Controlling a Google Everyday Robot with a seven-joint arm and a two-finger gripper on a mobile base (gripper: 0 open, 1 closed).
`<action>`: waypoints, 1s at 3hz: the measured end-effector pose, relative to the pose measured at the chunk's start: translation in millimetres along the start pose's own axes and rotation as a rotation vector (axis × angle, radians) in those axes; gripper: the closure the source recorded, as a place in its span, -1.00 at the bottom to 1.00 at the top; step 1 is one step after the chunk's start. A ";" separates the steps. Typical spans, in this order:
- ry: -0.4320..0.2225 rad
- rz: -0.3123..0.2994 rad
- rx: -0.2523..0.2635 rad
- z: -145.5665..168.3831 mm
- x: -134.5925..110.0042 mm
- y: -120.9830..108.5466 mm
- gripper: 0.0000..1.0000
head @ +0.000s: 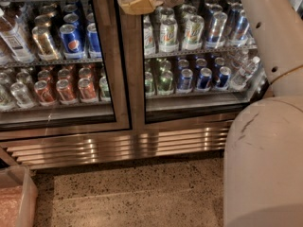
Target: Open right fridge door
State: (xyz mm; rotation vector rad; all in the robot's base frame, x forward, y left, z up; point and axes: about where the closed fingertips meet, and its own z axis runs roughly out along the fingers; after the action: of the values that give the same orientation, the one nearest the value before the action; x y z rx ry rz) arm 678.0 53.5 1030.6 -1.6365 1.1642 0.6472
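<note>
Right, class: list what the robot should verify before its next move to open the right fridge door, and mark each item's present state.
1. right fridge door shut, level with the left door: ok.
2. gripper at that door's inner edge, top of view: ok.
3. Gripper has hold of the door: cannot tell.
4. Swing path free: probably not ok; the robot base stands before the door's right part.
5. Pink bin far left, away from this door: ok.

Pincer (130, 3) before upper-left right fridge door (194, 79).
</note>
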 end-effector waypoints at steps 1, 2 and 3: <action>0.000 0.000 0.000 -0.4 -0.5 1.4 1.00; 0.055 0.021 0.010 -3.4 -10.9 13.4 1.00; 0.100 0.034 0.040 -14.9 -19.1 25.2 1.00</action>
State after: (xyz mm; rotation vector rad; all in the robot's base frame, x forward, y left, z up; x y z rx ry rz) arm 645.8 45.7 1041.7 -1.6340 1.2720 0.5659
